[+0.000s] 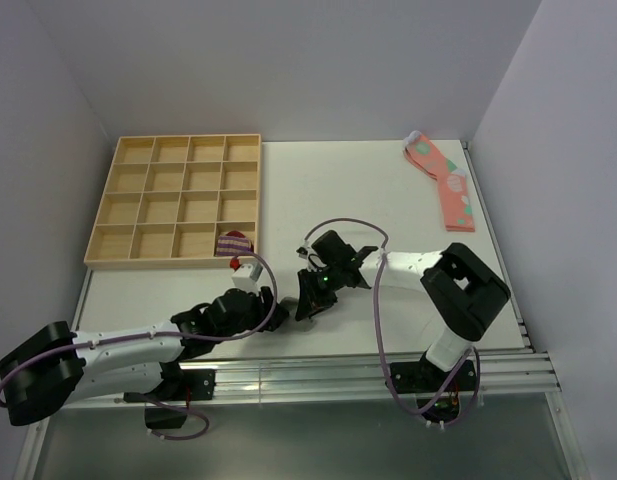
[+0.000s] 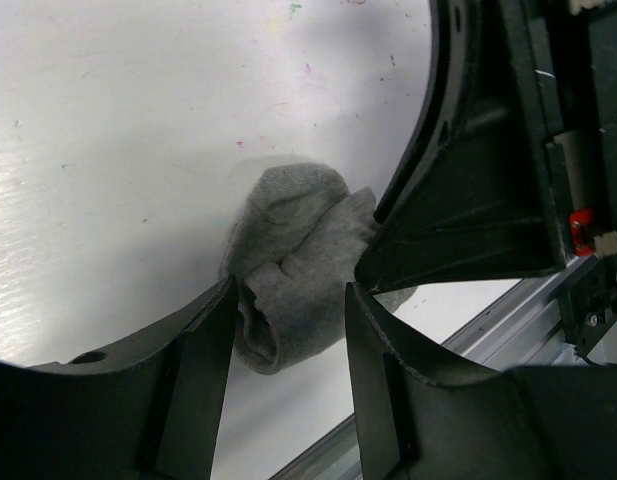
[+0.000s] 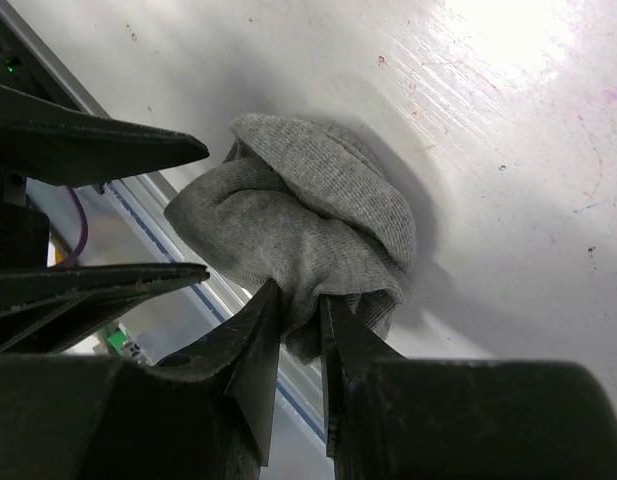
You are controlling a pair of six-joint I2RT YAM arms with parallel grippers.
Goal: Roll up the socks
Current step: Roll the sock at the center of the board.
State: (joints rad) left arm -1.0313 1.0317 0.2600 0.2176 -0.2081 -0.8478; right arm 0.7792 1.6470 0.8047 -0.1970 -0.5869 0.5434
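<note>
The grey sock [image 3: 308, 215] lies bunched into a loose, lumpy roll on the white tabletop [image 2: 108, 150]. It sits at the near edge in the middle, just beside the metal rail [image 2: 468, 340] and between the two arms. The right gripper [image 3: 300, 335] is pressed nearly together on a fold of the outer layer, pinching the knit. The left gripper [image 2: 288, 385] stands spread, its fingers straddling one end of the roll; one finger seems to touch the fabric, but nothing is clamped (from above, both grippers hide the sock).

The step in hand looks like drawing the cuff over the roll to lock it. To do it well, the right gripper should hold its pinch and pull the fold snugly across the bundle. The left gripper should close on the core to steady it, so the roll neither unwinds nor slides toward the rail. Pulling low along the tabletop would help. A purple-striped bundle [image 1: 234, 243] already sits in the wooden tray [image 1: 158, 260] at the far left.
</note>
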